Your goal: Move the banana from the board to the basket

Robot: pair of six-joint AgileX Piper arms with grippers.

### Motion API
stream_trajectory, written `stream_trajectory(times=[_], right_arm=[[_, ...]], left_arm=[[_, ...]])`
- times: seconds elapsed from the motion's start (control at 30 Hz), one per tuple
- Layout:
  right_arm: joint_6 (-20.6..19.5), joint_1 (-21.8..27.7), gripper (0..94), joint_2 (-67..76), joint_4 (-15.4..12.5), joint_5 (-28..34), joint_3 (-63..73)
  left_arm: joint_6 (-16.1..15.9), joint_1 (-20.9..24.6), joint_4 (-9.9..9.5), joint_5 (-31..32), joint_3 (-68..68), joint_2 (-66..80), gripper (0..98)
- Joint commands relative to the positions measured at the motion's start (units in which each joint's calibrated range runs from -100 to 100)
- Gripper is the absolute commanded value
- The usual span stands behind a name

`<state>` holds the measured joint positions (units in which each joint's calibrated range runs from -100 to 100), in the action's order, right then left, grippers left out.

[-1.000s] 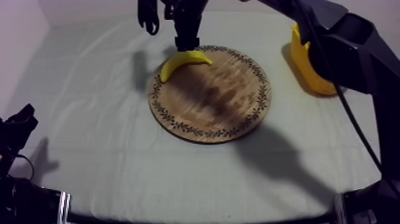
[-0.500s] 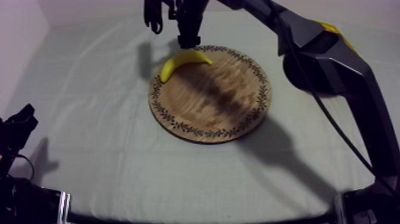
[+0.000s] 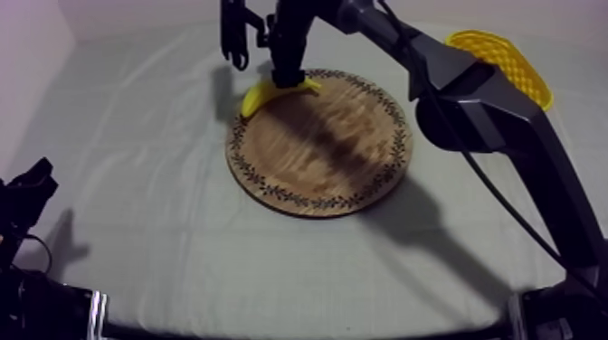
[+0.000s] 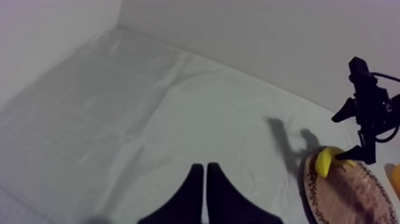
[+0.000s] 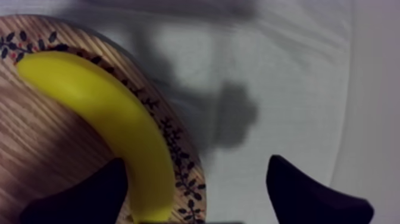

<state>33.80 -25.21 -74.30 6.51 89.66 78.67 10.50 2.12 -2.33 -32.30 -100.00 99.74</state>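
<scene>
- right gripper (image 5: 196,179) has dropped to the banana (image 5: 101,107), fingers spread astride it; closing should come next.
- left gripper (image 4: 205,173) closed on nothing, idle.
- yellow basket (image 3: 503,56) awaits.

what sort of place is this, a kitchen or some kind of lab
Most likely a robot test bench, not a kitchen: a cloth-covered table with bare walls behind, a black robot arm reaching over it, and toy props, a banana on a board and a yellow basket.
</scene>
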Motion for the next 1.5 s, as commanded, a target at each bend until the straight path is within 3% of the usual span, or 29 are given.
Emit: stream_trajectory(times=[0.0, 0.37, 0.67, 0.8, 1.23, 1.47], right_arm=[[0.07, -0.04, 76.4, -0.41, 0.11, 0.0, 0.23], [1.15, -0.57, 68.4, -2.29, 0.21, 1.21, 0.6], [2.27, -1.14, 32.4, -2.48, -0.14, 4.52, 1.05], [2.23, -1.19, 24.2, -2.68, -0.08, 4.95, 1.09], [2.39, -1.55, 19.5, 1.02, -1.61, 6.65, -0.62], [2.76, -0.17, 21.1, 11.13, -2.78, 6.57, -13.12]], left_arm=[[-0.02, 0.02, 0.01, -0.03, 0.0, 0.0, 0.1], [-0.02, 0.02, 0.01, -0.03, 0.0, 0.0, 0.1], [-0.02, 0.02, 0.01, -0.03, 0.0, 0.0, 0.1], [-0.02, 0.02, 0.01, -0.03, 0.0, 0.0, 0.1], [-0.02, 0.02, 0.01, -0.03, 0.0, 0.0, 0.1], [-0.02, 0.02, 0.01, -0.03, 0.0, 0.0, 0.1]])
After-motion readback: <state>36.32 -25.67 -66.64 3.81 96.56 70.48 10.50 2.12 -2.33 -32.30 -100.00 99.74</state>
